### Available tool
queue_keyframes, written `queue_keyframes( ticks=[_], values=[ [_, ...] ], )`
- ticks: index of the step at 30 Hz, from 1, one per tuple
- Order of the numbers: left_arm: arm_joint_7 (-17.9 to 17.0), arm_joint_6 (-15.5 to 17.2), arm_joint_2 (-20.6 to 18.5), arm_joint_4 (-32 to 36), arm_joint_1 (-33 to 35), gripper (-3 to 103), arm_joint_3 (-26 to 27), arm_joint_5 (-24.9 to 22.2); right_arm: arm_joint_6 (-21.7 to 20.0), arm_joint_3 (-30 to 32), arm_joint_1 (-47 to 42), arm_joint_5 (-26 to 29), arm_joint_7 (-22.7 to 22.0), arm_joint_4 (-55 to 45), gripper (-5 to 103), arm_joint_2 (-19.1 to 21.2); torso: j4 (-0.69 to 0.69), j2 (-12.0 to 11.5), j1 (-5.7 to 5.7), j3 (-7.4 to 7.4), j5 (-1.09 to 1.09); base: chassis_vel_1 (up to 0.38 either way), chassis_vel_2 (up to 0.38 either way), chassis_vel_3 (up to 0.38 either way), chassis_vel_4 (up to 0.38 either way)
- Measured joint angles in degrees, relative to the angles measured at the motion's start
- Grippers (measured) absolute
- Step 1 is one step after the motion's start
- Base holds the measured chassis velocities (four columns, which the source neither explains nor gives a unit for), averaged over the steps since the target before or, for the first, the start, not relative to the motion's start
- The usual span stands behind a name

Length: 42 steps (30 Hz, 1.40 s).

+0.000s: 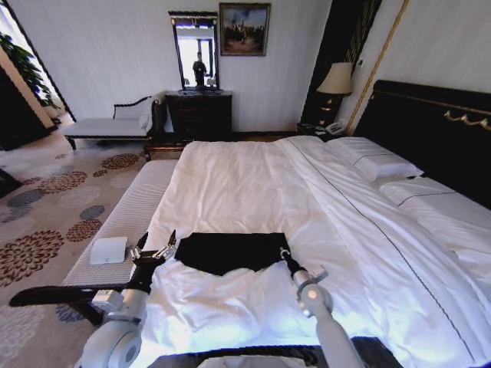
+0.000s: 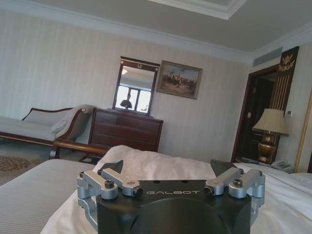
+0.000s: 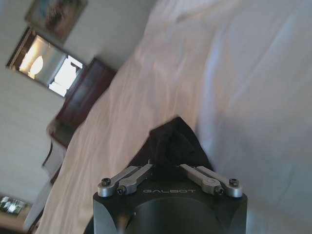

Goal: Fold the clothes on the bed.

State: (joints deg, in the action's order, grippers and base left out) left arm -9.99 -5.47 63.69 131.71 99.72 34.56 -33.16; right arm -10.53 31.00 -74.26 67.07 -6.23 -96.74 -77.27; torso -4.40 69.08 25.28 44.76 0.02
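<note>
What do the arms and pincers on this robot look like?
Both arms are light grey and rounded near the body, going black toward the wrists. The left pincer and right pincer each have a black housing marked GALBOT, with silver metal finger links fixed by dark screws.

White-grey rounded arm segments, black forearms. Left hand [image 2: 170,187], right hand [image 3: 169,176]: black housings marked "GALBOT" in white, silver metal finger linkages, dark screws.

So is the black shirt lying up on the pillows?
No, the black T-shirt lies near the foot of the bed, far from the pillows by the headboard.
</note>
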Motion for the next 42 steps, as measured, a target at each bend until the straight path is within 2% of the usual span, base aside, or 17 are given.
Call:
queue_keyframes(
  ticks=[1,3,15,18,20,21,25,31,37,42],
  values=[
    [0.0,0.0,0.0,0.0,0.0,100,0.0,0.0,0.2,0.7,-0.13,0.22,0.08,-0.06,4,0.66,-0.02,0.0,0.0,-0.01,-0.06,0.0,0.0,0.0,0.0],
    [0.0,0.0,0.0,0.0,-0.01,100,0.0,0.0,0.28,1.97,-0.4,1.44,0.29,0.09,4,2.09,-0.03,0.0,0.0,-0.01,-0.01,0.0,0.0,0.0,0.0],
    [0.0,-0.01,0.01,-0.01,0.0,100,0.0,0.0,0.43,3.15,1.02,1.67,1.0,2.35,4,3.63,-0.01,0.0,0.0,-0.01,-0.01,0.0,0.0,0.0,0.0],
    [0.0,0.0,0.0,0.0,-0.01,100,0.0,0.0,0.3,5.86,2.63,4.66,1.0,3.81,4,6.35,-0.02,0.0,0.0,0.0,-0.01,0.0,0.0,0.0,0.0],
    [0.0,0.0,0.01,-0.01,-0.01,100,0.0,0.0,0.27,6.15,2.75,4.96,1.0,3.94,4,6.7,-0.02,0.0,0.0,0.0,-0.01,0.0,0.0,0.0,0.0],
    [0.0,-0.01,0.0,-0.01,0.0,100,0.0,0.0,0.14,7.38,3.25,6.05,1.06,4.61,4,8.55,-0.02,0.0,0.0,0.0,-0.01,0.0,0.0,0.0,0.0],
    [0.0,0.0,0.0,0.0,-0.01,100,0.0,0.0,0.09,8.99,3.79,7.18,1.6,6.25,4,13.2,-0.02,0.0,0.0,0.0,-0.02,0.0,0.0,0.0,0.0],
    [0.0,0.0,0.0,0.0,-0.01,100,0.0,0.0,0.31,9.72,4.22,6.55,2.69,9.48,4,17.84,-0.03,0.0,0.0,0.0,-0.01,0.0,0.0,0.0,0.0],
    [0.0,0.0,0.01,-0.01,0.0,100,0.0,0.0,1.01,7.94,4.92,3.31,3.56,11.96,4,18.57,-0.03,0.0,0.0,0.0,-0.01,0.0,0.0,0.0,0.0],
    [0.0,0.0,0.01,-0.01,-0.01,100,0.0,0.0,1.37,6.02,5.99,0.6,3.11,11.69,4,16.81,-0.02,0.01,0.0,0.0,-0.01,0.0,0.0,0.0,0.0]
  ],
)
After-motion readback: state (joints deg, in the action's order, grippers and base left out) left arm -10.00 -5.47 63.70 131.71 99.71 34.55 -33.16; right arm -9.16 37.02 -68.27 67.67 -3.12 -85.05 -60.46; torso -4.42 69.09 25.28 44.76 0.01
